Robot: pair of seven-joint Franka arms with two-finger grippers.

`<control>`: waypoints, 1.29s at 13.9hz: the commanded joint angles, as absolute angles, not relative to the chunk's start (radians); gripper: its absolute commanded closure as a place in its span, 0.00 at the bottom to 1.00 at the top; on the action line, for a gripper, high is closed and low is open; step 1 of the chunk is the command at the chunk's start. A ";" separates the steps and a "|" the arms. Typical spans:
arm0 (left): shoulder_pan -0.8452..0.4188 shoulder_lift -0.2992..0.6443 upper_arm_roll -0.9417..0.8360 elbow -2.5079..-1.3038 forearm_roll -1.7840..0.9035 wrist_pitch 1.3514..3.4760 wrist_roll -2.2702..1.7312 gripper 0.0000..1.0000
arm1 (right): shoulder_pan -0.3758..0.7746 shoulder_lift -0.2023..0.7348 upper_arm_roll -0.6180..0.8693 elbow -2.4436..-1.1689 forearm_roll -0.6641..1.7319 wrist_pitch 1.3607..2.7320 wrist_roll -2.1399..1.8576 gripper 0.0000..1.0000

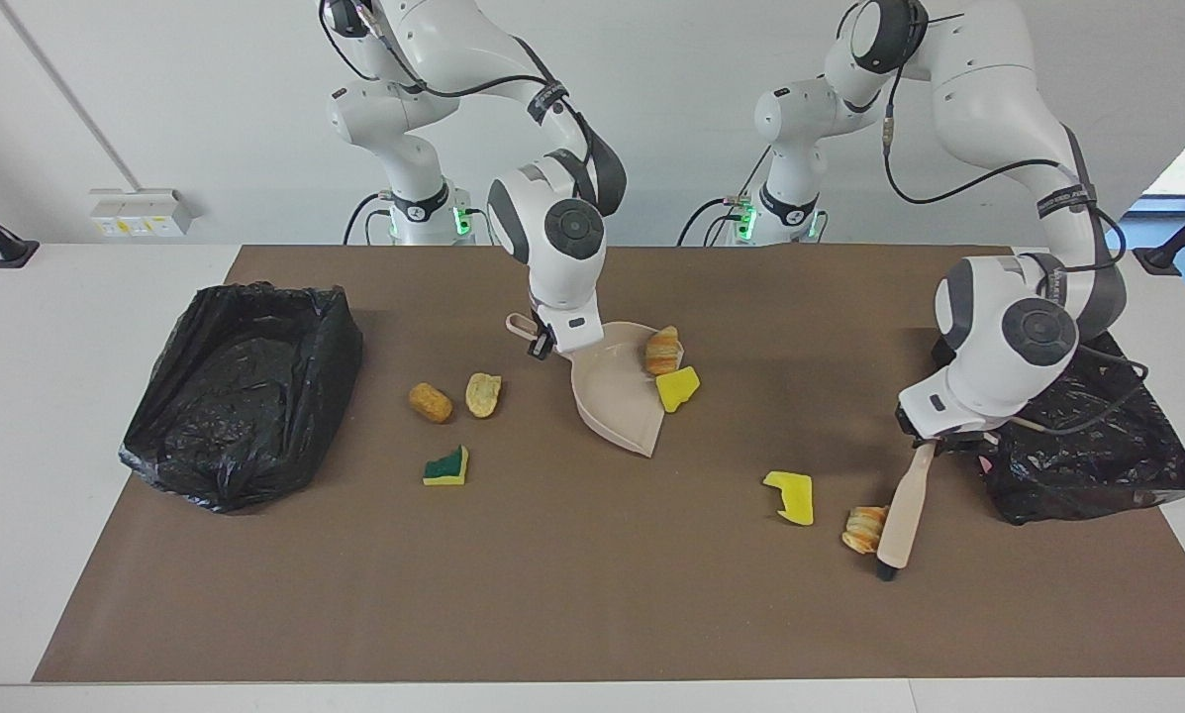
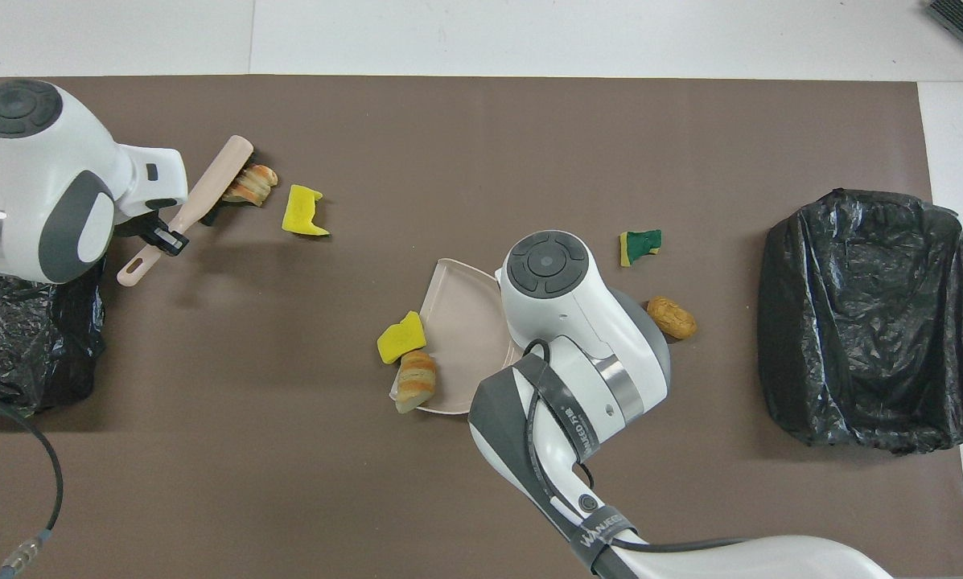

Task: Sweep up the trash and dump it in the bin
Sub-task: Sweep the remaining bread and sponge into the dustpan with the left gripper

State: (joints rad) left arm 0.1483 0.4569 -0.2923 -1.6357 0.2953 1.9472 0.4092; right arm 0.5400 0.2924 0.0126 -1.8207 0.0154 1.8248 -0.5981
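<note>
Trash lies scattered on the brown mat (image 1: 572, 594): a striped bread lump (image 1: 861, 528) touching the brush (image 1: 901, 520), a yellow sponge piece (image 1: 790, 496) just beside it, another bread lump (image 1: 662, 350) and yellow piece (image 1: 677, 387) at the dustpan (image 1: 615, 396) rim, plus a green-and-yellow sponge (image 1: 446, 466) and two tan lumps (image 1: 432, 402) toward the right arm's end. The left gripper (image 1: 924, 441) is clamped on the brush handle. The right gripper (image 1: 543, 342) grips the dustpan handle. A black bin (image 1: 246, 386) sits at each end.
</note>
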 commanded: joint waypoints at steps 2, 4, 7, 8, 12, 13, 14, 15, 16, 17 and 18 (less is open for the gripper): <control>0.014 0.359 -0.281 -1.797 0.235 1.945 0.400 1.00 | 0.535 0.267 0.020 -1.847 0.000 1.830 -0.563 1.00; -0.053 0.309 -0.281 -1.876 0.190 1.945 0.329 1.00 | 0.535 0.267 0.020 -1.847 0.000 1.829 -0.563 1.00; -0.167 0.250 -0.281 -1.959 0.140 1.947 0.201 1.00 | 0.535 0.267 0.020 -1.847 0.000 1.829 -0.564 1.00; -0.202 0.230 -0.281 -1.971 0.111 1.936 0.131 1.00 | 0.535 0.267 0.020 -1.847 0.000 1.829 -0.565 1.00; -0.275 0.158 -0.281 -1.997 -0.085 1.904 0.051 1.00 | 0.535 0.267 0.020 -1.847 0.000 1.829 -0.565 1.00; -0.264 0.146 -0.279 -1.991 -0.192 1.864 0.052 1.00 | 0.535 0.267 0.020 -1.847 0.000 1.829 -0.565 1.00; -0.262 0.129 -0.275 -1.991 -0.259 1.832 0.052 1.00 | 0.535 0.267 0.020 -1.847 0.000 1.829 -0.565 1.00; -0.261 0.115 -0.273 -1.993 -0.267 1.824 0.052 1.00 | 0.535 0.267 0.020 -1.847 0.000 1.829 -0.565 1.00; -0.252 0.100 -0.270 -1.993 -0.270 1.812 0.052 1.00 | 0.535 0.267 0.020 -1.847 0.000 1.829 -0.565 1.00; -0.227 0.080 -0.271 -1.993 -0.270 1.783 0.051 1.00 | 0.535 0.267 0.020 -1.847 0.000 1.829 -0.565 1.00; -0.221 0.060 -0.268 -1.994 -0.270 1.751 0.046 1.00 | 0.535 0.267 0.020 -1.847 0.000 1.829 -0.565 1.00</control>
State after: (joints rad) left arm -0.2502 0.1280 -0.2731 -1.9622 -0.2446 1.8005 0.0461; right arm 0.5402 0.2904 0.0127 -1.8231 0.0154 1.8242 -0.5955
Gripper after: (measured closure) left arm 0.740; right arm 0.670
